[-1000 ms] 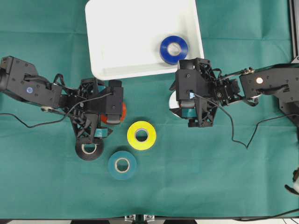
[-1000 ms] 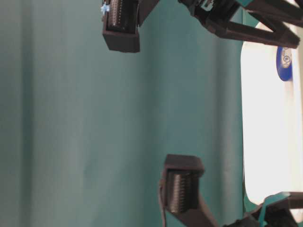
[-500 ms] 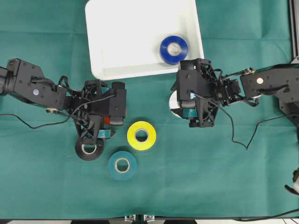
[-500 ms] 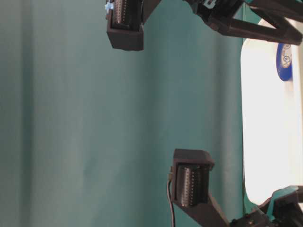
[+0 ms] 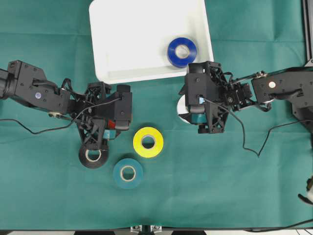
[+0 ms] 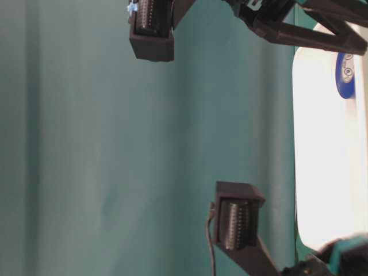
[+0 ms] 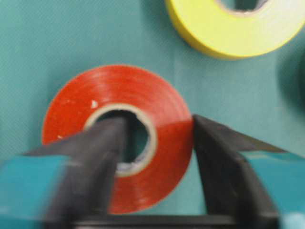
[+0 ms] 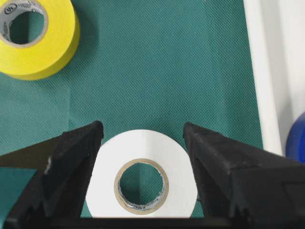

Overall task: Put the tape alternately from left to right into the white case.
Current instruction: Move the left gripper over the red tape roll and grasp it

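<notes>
Clamping since a moment ago, the left gripper [image 7: 155, 143] now pinches the red tape roll's [image 7: 116, 136] wall, one finger through its core, near the white case [image 5: 105, 73]. The right gripper [image 8: 143, 138] stays spread wide around the white roll [image 8: 143, 176], beside the case rim. The blue roll [image 5: 182, 52] lies inside the case.

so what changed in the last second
The left gripper moved down over the red roll and shut on it, one finger in the core, one outside. The right gripper stayed open around the white roll; the other rolls kept their places.
</notes>
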`<state>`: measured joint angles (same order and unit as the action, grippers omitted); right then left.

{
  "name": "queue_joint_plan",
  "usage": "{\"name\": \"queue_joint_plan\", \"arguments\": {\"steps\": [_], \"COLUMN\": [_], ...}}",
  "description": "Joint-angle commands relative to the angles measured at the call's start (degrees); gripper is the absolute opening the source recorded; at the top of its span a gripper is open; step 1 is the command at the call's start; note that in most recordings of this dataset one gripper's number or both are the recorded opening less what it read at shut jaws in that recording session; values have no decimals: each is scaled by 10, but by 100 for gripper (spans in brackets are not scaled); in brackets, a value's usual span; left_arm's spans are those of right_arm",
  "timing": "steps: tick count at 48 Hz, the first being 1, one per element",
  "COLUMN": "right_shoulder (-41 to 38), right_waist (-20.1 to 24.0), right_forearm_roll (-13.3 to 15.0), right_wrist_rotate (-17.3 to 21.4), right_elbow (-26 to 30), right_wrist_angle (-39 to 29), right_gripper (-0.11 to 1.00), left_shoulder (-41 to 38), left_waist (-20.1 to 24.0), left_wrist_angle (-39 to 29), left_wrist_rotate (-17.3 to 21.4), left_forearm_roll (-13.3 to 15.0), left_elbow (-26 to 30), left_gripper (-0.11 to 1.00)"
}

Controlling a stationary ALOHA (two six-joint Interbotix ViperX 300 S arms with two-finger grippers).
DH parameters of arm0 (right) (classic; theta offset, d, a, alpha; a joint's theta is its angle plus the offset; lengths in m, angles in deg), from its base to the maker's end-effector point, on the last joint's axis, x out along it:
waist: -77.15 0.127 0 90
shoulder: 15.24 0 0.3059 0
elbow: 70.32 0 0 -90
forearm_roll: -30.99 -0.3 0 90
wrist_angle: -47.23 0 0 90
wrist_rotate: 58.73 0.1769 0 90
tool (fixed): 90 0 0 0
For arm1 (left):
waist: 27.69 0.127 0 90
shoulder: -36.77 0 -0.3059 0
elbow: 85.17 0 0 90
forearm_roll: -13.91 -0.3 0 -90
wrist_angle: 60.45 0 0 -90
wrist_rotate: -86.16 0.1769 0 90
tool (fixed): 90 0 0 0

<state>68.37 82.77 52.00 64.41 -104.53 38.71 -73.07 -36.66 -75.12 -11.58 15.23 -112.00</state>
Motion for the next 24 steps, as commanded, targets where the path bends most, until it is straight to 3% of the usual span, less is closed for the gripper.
{"name": "queue_joint_plan", "arguments": {"steps": [1, 24], "right_shoulder": [6, 6], "right_waist": [2, 2], "right_forearm_roll": [2, 2], "right_wrist_rotate": [1, 2], "right_elbow": [5, 5], "right_wrist_angle": [13, 19], "right_gripper": [75, 75], "left_shoulder": [11, 66], "left_waist": [0, -6], "left_wrist_angle": [-16, -21], "left_wrist_rotate": [0, 0], "left_forearm_roll": [-1, -1], "left_elbow": [4, 5], "left_gripper": [1, -3]}}
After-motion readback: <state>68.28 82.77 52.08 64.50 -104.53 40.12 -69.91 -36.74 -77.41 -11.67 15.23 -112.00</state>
